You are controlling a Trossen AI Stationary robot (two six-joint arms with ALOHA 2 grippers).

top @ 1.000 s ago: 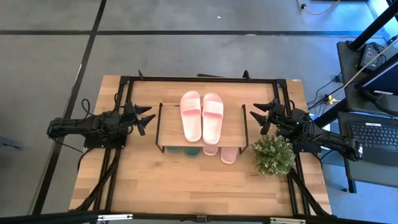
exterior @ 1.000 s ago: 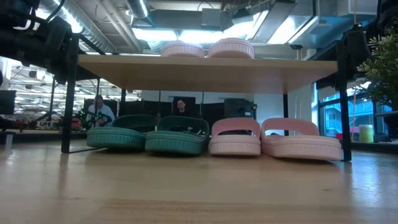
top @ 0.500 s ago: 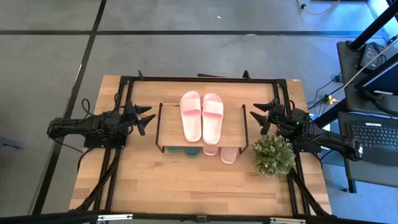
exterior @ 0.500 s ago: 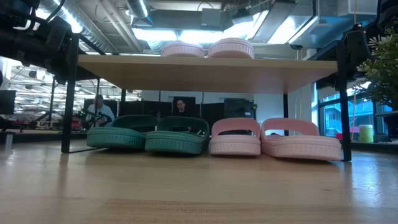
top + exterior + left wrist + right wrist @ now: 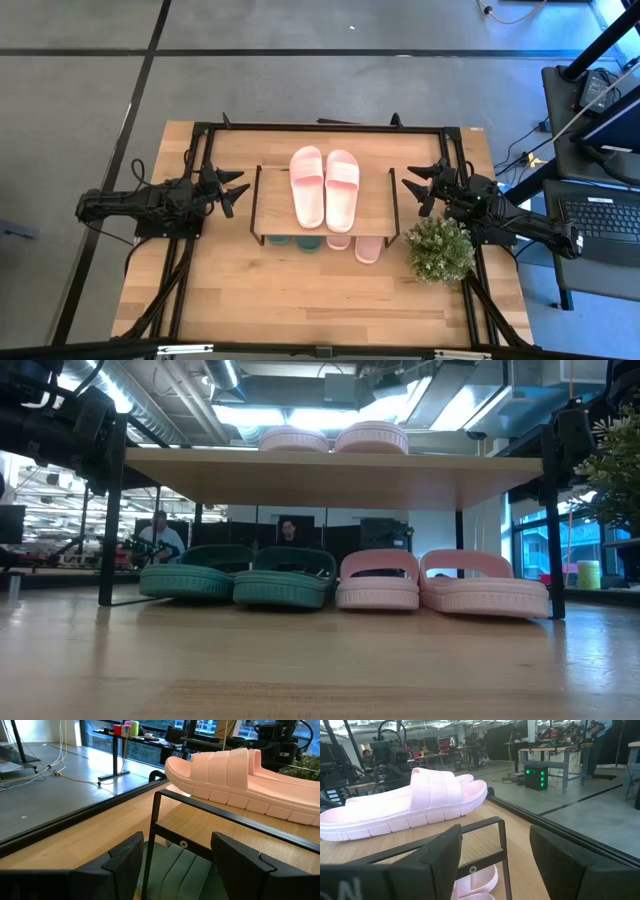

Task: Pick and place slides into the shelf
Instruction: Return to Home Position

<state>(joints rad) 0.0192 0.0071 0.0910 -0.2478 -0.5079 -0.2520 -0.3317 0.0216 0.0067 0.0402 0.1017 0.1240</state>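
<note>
A light pink pair of slides lies side by side on the shelf's wooden top board. Under the board, on the table, stand a dark green pair and a second pink pair. My left gripper is open and empty just left of the shelf. My right gripper is open and empty just right of it. In the left wrist view, the top slide shows above the shelf's black frame. It also shows in the right wrist view.
A small potted plant stands on the table right of the shelf, close under my right arm. A black metal frame runs round the table top. Bare wooden table lies in front of the shelf. People sit far behind the table.
</note>
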